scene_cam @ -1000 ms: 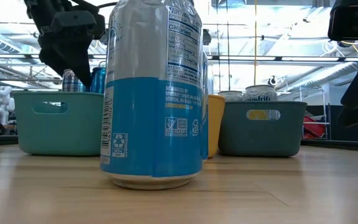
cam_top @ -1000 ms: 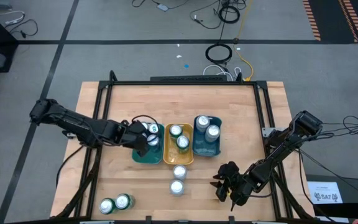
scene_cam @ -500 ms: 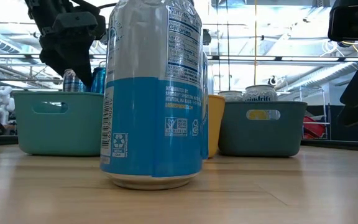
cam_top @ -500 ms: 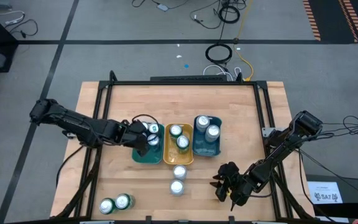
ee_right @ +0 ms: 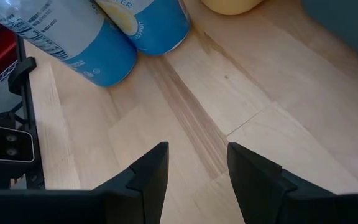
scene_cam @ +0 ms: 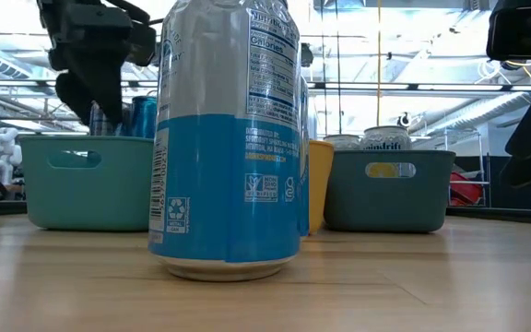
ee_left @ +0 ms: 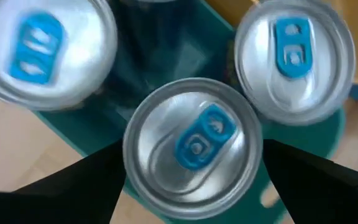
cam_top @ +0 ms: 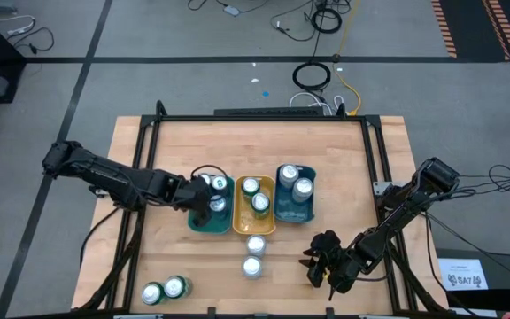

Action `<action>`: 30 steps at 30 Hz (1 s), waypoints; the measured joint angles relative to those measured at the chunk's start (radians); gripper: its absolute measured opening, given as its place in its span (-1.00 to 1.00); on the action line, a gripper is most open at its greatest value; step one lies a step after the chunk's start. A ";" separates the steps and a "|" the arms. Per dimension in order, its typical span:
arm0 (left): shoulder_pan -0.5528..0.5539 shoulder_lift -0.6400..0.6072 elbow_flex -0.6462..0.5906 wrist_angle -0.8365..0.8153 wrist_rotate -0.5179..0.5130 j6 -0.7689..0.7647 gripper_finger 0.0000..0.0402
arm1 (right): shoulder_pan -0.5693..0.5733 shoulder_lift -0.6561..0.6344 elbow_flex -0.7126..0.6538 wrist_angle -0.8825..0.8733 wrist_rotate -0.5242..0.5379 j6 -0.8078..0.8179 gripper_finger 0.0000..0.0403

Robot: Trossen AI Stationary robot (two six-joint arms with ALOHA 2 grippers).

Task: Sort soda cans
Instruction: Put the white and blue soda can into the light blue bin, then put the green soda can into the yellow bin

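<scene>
My left gripper (cam_top: 198, 197) (ee_left: 193, 186) hangs open over the teal tray (cam_top: 195, 221) (scene_cam: 86, 180). Its fingers stand on either side of one of four cans (ee_left: 193, 146) standing in that tray. The yellow tray (cam_top: 242, 223) holds two cans, and so does the blue tray (cam_top: 290, 213). Two blue and silver-white cans (cam_top: 254, 255) (scene_cam: 227, 138) stand on the table near the yellow tray. Two green cans (cam_top: 164, 290) stand at the near left corner. My right gripper (cam_top: 319, 261) (ee_right: 197, 180) is open over bare wood, right of the standing pair (ee_right: 104, 37). My left gripper comes down from above with a finger at each side of that can's top rim (ee_left: 135, 180). I cannot tell whether the fingers touch it. The can stands upright in the teal tray.
The three trays sit side by side mid-table. A black frame (cam_top: 255, 118) runs round the table's edges. Bare wood lies at the far half, the left side and the near right. Cables lie on the floor beyond the far edge.
My left gripper has shifted only a little over the teal tray. The cans and my right arm have kept still.
</scene>
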 joint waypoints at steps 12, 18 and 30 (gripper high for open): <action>-0.030 -0.006 0.188 -0.295 -0.001 -0.171 0.87 | 0.000 0.000 0.000 0.000 -0.004 -0.040 -0.23; -0.162 -0.006 0.261 -0.313 -0.018 -0.400 0.87 | 0.000 0.000 0.000 0.000 -0.009 -0.074 -0.23; -0.602 0.010 0.272 -0.123 -0.097 -0.959 0.87 | 0.001 0.000 0.000 0.000 -0.035 -0.158 -0.23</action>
